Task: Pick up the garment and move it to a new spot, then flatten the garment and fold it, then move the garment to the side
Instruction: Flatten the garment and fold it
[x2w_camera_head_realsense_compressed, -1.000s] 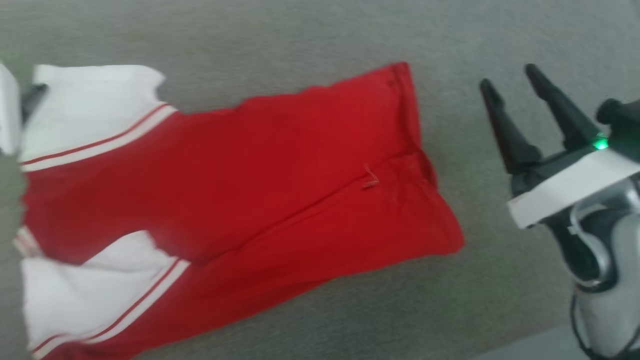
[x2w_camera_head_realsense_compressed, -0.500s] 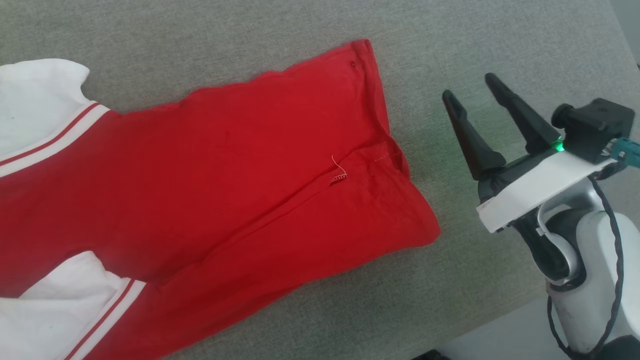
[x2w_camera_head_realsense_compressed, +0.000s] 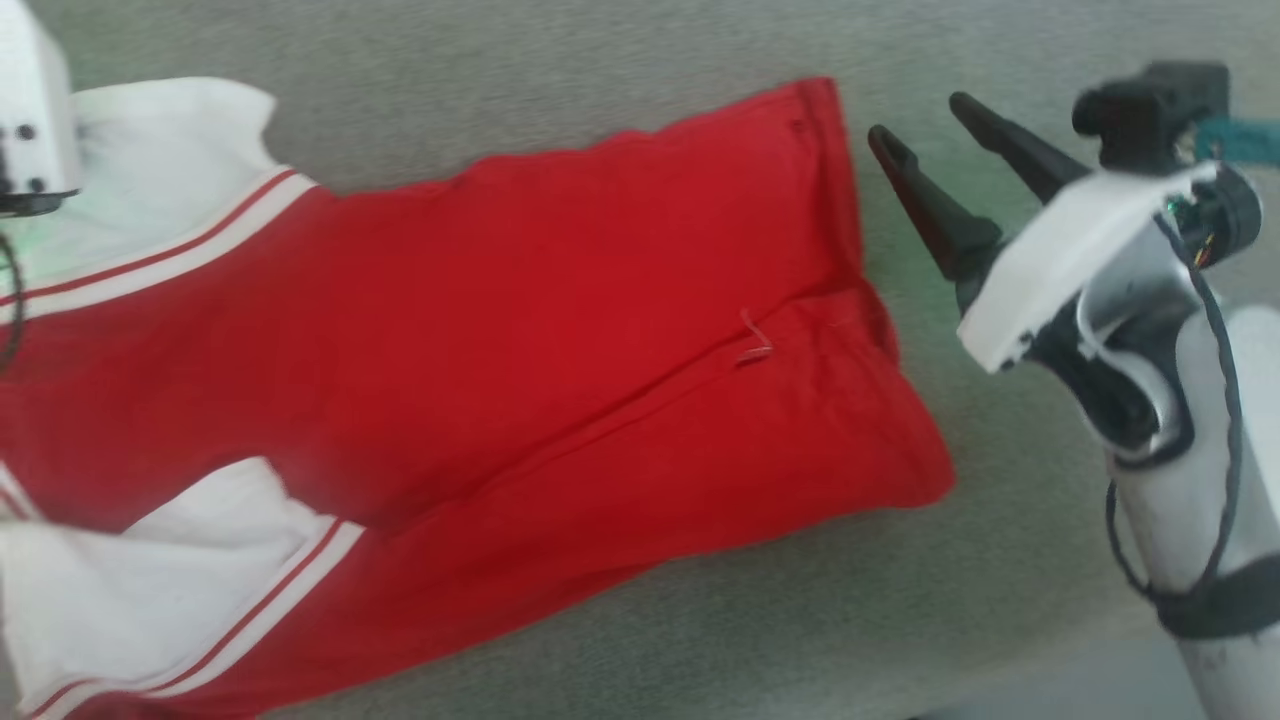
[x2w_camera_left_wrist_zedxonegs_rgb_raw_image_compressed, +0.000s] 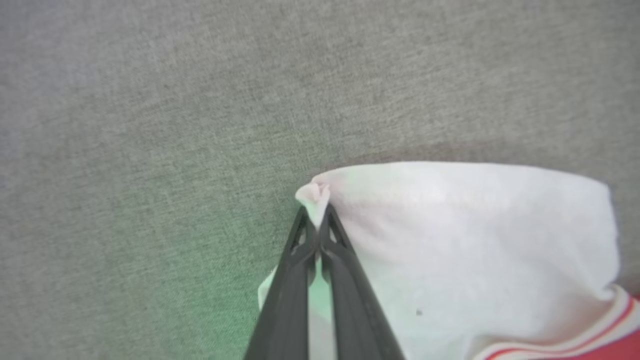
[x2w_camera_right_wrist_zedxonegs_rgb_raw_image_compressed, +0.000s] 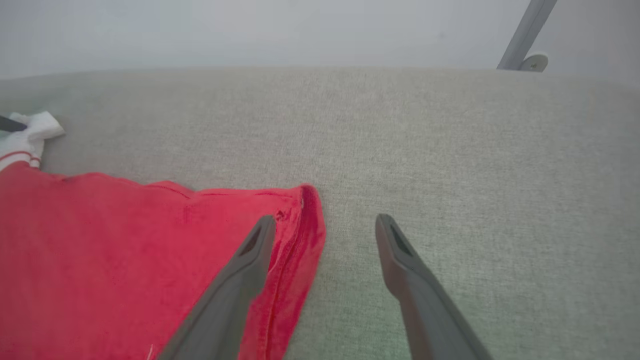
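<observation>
The garment (x2w_camera_head_realsense_compressed: 550, 300) lies spread on the grey cloth surface, red body with white sleeves and striped trim at the left. In the left wrist view my left gripper (x2w_camera_left_wrist_zedxonegs_rgb_raw_image_compressed: 315, 220) is shut on the bunched corner of the far white sleeve (x2w_camera_left_wrist_zedxonegs_rgb_raw_image_compressed: 450, 240). Its white wrist housing (x2w_camera_head_realsense_compressed: 30, 110) shows at the head view's upper left. My right gripper (x2w_camera_head_realsense_compressed: 925, 120) stands open just right of the garment's far hem corner. In the right wrist view the right gripper (x2w_camera_right_wrist_zedxonegs_rgb_raw_image_compressed: 325, 220) has one finger over the red hem (x2w_camera_right_wrist_zedxonegs_rgb_raw_image_compressed: 300, 235) and the other over bare cloth.
The grey fabric surface (x2w_camera_head_realsense_compressed: 1000, 480) runs past the garment on all sides; its near edge and pale floor (x2w_camera_head_realsense_compressed: 1060, 690) show at the lower right. Beyond the far edge are a pale wall and a slanted metal leg (x2w_camera_right_wrist_zedxonegs_rgb_raw_image_compressed: 527, 30).
The head camera has shifted. My left gripper has shut on the white sleeve corner. The right gripper, still open, has come closer to the garment's hem corner.
</observation>
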